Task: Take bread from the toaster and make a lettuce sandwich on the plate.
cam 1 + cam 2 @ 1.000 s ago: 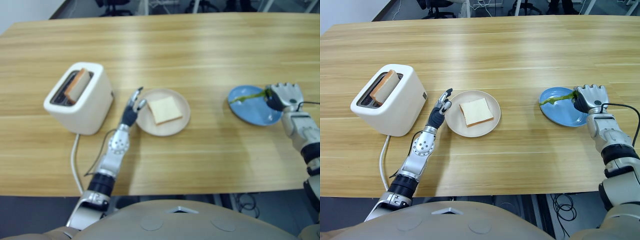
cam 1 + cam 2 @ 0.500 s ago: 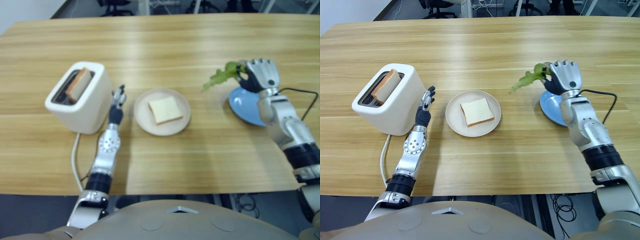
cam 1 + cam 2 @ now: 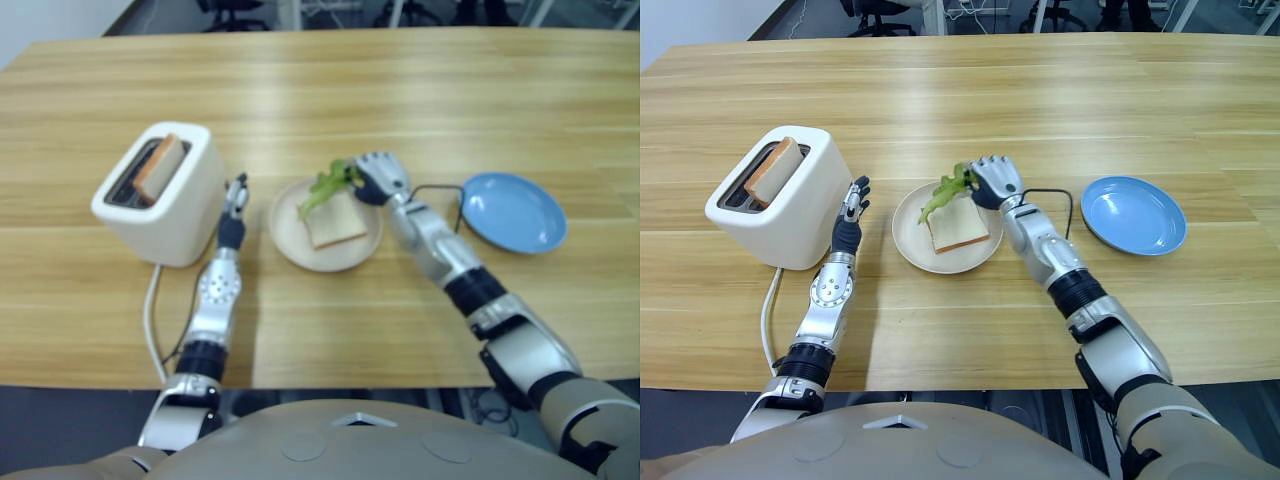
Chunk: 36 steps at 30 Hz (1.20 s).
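- Left hand [image 3: 848, 212], fingers straight and holding nothing, stands between the boxy white toaster [image 3: 775, 215] and the round beige plate [image 3: 910, 245].
- On that plate lies a square slice of white bread [image 3: 960, 228].
- Right hand [image 3: 995, 180] grips a green lettuce leaf [image 3: 943, 192] over the slice (its tip perhaps touching).
- A browned bread slice [image 3: 772, 170] stands in the toaster.

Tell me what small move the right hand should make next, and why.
Probably lower the right hand a little and let the lettuce go onto the bread slice. The leaf hangs from the hand just above the slice's far edge, and the slice lies flat on the plate with nothing on it yet.
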Tool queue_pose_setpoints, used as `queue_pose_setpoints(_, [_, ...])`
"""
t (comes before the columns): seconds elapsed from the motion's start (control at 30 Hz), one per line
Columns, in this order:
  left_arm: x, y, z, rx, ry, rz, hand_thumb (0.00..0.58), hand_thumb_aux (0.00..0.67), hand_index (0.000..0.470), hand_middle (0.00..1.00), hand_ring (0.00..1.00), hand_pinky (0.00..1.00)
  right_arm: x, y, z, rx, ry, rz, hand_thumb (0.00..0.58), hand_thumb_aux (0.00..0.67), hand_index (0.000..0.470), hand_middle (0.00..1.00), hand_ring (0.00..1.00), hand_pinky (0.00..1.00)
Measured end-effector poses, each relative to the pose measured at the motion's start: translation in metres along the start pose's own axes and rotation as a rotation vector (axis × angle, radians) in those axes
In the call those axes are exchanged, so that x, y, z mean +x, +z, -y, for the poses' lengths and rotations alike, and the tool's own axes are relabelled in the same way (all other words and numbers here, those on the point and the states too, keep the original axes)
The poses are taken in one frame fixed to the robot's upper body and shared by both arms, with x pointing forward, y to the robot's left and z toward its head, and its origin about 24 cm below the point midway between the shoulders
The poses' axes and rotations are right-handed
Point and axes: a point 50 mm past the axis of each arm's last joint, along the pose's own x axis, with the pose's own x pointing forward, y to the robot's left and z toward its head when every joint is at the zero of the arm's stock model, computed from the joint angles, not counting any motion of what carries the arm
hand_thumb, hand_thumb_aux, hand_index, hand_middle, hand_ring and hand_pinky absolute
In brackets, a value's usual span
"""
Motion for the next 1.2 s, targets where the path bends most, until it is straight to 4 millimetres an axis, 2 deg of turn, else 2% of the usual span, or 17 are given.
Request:
queue_pose_setpoints(0.13, [0.000,0.000,0.001,0.000,-0.001,0.000,0.000,0.000,0.000,0.00,0.00,0.00,-0.004,0.003,-0.024,0.002,0.088,0.002,0.580,0.670,0.460,1.00,1.00,1.00])
queue_pose_setpoints(0.23, [0.000,-0.001,0.001,0.002,-0.002,-0.001,0.000,0.000,0.000,0.00,0.00,0.00,-0.009,0.000,-0.034,-0.015,0.124,-0.001,0.580,0.670,0.460,1.00,1.00,1.00])
queue_pose_setpoints(0.57, [-0.001,-0.004,0.002,0.007,0.001,-0.012,0.000,0.000,0.000,0.00,0.00,0.00,-0.014,-0.015,-0.026,-0.072,0.111,-0.004,0.580,0.654,0.449,1.00,1.00,1.00])
queue_pose_setpoints(0.63, [0.001,-0.002,0.003,0.007,-0.002,-0.006,0.000,0.000,0.000,0.00,0.00,0.00,-0.014,-0.012,-0.023,-0.072,0.098,0.007,0.523,0.460,0.316,0.96,0.96,0.96])
queue_pose_setpoints(0.67, [0.001,-0.002,0.003,0.007,-0.002,-0.003,0.000,0.000,0.000,0.00,0.00,0.00,-0.014,-0.011,-0.021,-0.072,0.089,0.013,0.523,0.460,0.316,0.96,0.96,0.96])
queue_pose_setpoints(0.7, [0.002,-0.001,0.003,0.007,-0.003,0.002,0.000,0.000,0.000,0.00,0.00,0.00,-0.014,-0.009,-0.019,-0.076,0.079,0.019,0.100,0.060,0.041,0.11,0.11,0.11])
queue_pose_setpoints(0.73, [0.002,0.000,0.003,0.006,-0.003,0.005,0.000,0.000,0.000,0.00,0.00,0.00,-0.014,-0.008,-0.016,-0.082,0.068,0.025,0.000,0.000,0.000,0.00,0.00,0.00])
queue_pose_setpoints(0.97, [0.002,0.000,0.001,0.012,0.000,0.011,0.000,0.000,0.000,0.00,0.00,0.00,-0.019,-0.001,-0.001,-0.085,0.040,0.056,0.000,0.000,0.000,0.00,0.00,0.00])
queue_pose_setpoints(1.2, [0.002,0.000,-0.001,0.020,0.003,0.012,0.000,0.000,0.000,0.00,0.00,0.00,-0.044,-0.007,0.003,-0.147,0.162,0.040,0.000,0.000,0.000,0.00,0.00,0.00])
